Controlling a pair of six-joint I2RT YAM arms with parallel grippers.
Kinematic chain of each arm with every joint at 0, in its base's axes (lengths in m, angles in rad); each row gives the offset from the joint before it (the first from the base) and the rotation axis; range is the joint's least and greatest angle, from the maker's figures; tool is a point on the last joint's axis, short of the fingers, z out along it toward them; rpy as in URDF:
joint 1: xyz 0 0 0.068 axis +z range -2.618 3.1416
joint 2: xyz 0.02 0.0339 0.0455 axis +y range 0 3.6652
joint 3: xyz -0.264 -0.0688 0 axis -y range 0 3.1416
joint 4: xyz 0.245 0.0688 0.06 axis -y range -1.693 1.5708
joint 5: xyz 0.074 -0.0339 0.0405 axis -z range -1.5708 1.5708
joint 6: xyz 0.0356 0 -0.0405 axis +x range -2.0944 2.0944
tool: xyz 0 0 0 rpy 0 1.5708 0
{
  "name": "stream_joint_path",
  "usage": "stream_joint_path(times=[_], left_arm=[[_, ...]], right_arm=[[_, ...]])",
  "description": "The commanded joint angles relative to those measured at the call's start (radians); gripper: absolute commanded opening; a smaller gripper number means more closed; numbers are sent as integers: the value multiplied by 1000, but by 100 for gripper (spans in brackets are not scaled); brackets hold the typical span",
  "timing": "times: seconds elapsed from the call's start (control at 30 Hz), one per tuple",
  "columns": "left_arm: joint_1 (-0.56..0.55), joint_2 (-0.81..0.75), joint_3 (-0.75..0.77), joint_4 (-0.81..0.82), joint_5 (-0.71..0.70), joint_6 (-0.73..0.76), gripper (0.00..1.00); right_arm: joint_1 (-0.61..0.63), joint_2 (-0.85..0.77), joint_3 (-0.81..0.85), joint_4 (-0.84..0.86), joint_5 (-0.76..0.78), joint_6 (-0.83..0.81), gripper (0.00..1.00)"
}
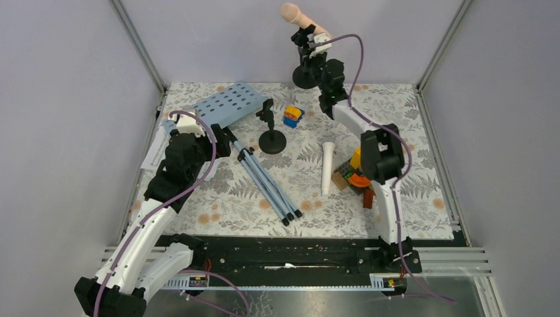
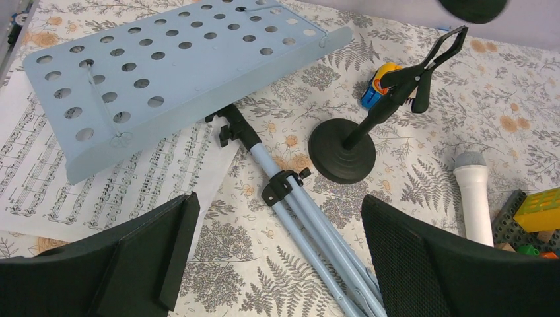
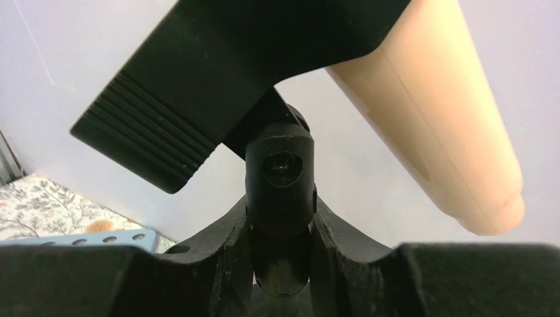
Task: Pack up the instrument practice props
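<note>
While the right gripper (image 1: 315, 49) clamps the stem of the black mic holder (image 1: 305, 77) at the far edge, pink microphone (image 1: 296, 14) clipped on top, I'd carry it upright; the left gripper (image 2: 280, 261) hangs open, empty.

The white-and-black left arm (image 1: 148, 221) bends forward, and the left gripper (image 1: 177, 123) hangs well above the table with its jaws spread wide. The right arm (image 1: 386, 158) stretches far back, the right gripper (image 1: 315, 47) clamped on the stem of a black round-based mic holder (image 3: 280, 168).
</note>
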Motion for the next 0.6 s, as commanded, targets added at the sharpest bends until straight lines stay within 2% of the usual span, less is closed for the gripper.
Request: stream_joint_path(times=[0.0,0.2,0.33,0.47,0.57], left_arm=[[12,-16,-6,40,27,-10,99],[22,-22,-8,44,63,-8,99],[35,-26,-5,44,103,5,99],[44,-44,-15,53,104,3,99],[46,-34,-22,59,121,0,99]], right_arm=[[24,-375,-223,212,37,-34,0],[83,-779,-712,148,-51,-36,0],[194,-1002,-1028,131,-81,-85,0],[276,-1141,-1275,201,-68,0,0],[318,-1177,-1415,285,-50,30,0]])
